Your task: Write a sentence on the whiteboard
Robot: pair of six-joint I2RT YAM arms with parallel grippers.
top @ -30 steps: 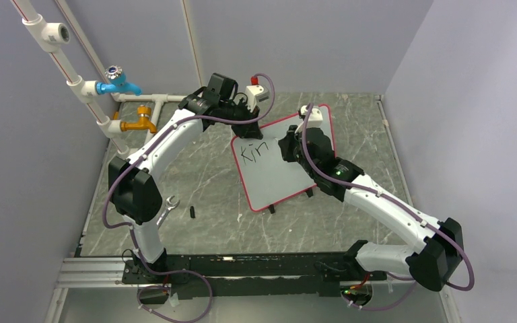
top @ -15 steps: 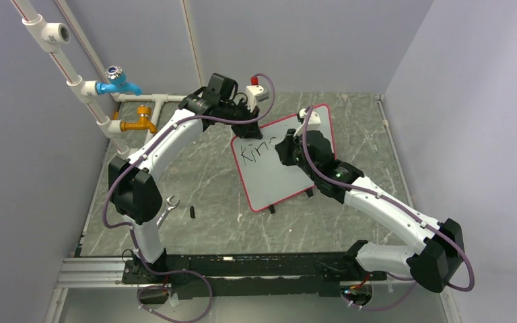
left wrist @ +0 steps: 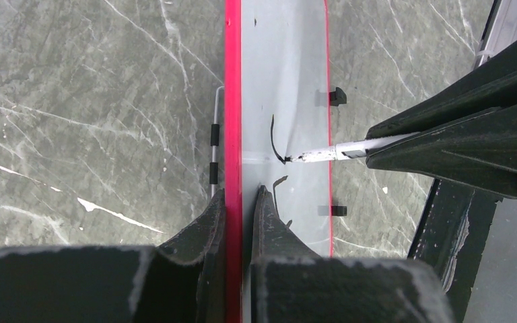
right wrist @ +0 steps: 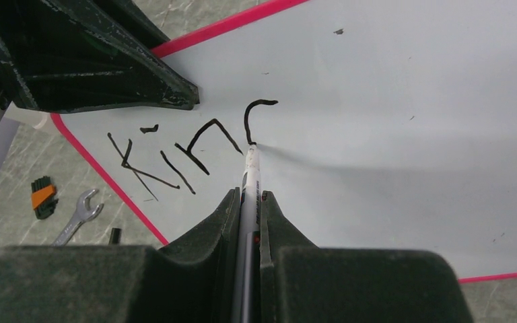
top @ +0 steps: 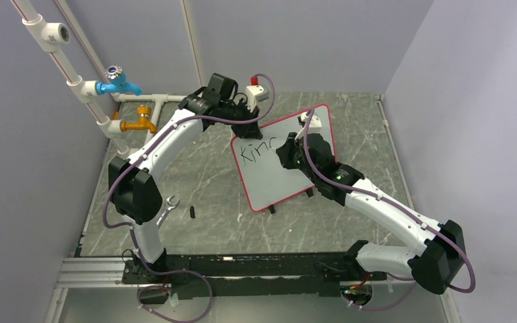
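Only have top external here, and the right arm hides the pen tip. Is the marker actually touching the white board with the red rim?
Observer: Yes. In the right wrist view, the thin pale marker is clamped in the right gripper. Its tip sits on the white red-rimmed whiteboard, at the lower end of a curved stroke.
Operator: What's written so far?
Observer: The black handwritten letters read "Kin", followed by that open curve, which looks like the start of a fourth letter.
Operator: What's the left arm doing?
Observer: In the left wrist view, the left gripper pinches the board's red edge, with one finger on either side.
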